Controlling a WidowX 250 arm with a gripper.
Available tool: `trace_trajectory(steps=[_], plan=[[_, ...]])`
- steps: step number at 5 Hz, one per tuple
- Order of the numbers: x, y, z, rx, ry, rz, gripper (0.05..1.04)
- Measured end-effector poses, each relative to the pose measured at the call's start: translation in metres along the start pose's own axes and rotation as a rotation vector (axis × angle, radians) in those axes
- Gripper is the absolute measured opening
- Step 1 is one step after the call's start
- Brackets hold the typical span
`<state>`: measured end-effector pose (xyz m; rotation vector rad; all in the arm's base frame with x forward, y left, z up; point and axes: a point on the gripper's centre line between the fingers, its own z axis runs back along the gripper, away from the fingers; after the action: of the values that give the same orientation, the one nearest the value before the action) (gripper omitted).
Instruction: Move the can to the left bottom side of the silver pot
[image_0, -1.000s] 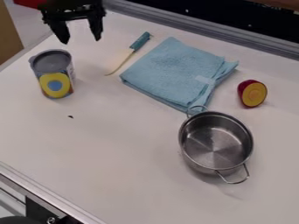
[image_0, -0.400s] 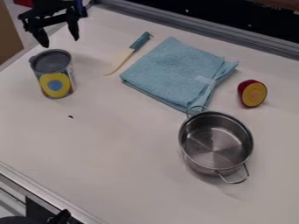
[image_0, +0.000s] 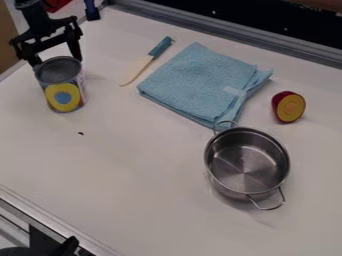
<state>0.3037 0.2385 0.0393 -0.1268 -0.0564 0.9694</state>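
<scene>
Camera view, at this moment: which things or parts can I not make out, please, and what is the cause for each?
All in the camera view:
Can: its back, turned away from the camera.
End effector: whether it touches the can; the slanted view leaves this unclear.
Pot: its underside, hidden by its own body.
Red thing: cut off by the top edge.
Dark speck: too small to identify.

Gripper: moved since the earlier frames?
Yes. Against the unmoved can, the gripper has shifted left and down in the view; its open fingers are now at either side of the can's top.
</scene>
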Motion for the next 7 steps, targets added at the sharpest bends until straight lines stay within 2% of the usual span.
trace_trajectory(steps=[1, 2, 3, 4, 5, 6, 7], plan=[[-0.013, 0.005, 0.006, 0.052, -0.052, 0.072, 1.0], [-0.035, 0.008, 0.006, 0.069, -0.068, 0.074, 1.0], [-0.06, 0.005, 0.006, 0.093, -0.054, 0.068, 1.0], [-0.085, 0.0, 0.001, 0.11, -0.064, 0.101, 1.0], [-0.114, -0.006, -0.004, 0.1, -0.093, 0.123, 1.0], [-0.143, -0.012, -0.013, 0.12, -0.095, 0.201, 1.0], [-0.168, -0.019, -0.018, 0.127, -0.059, 0.222, 1.0]])
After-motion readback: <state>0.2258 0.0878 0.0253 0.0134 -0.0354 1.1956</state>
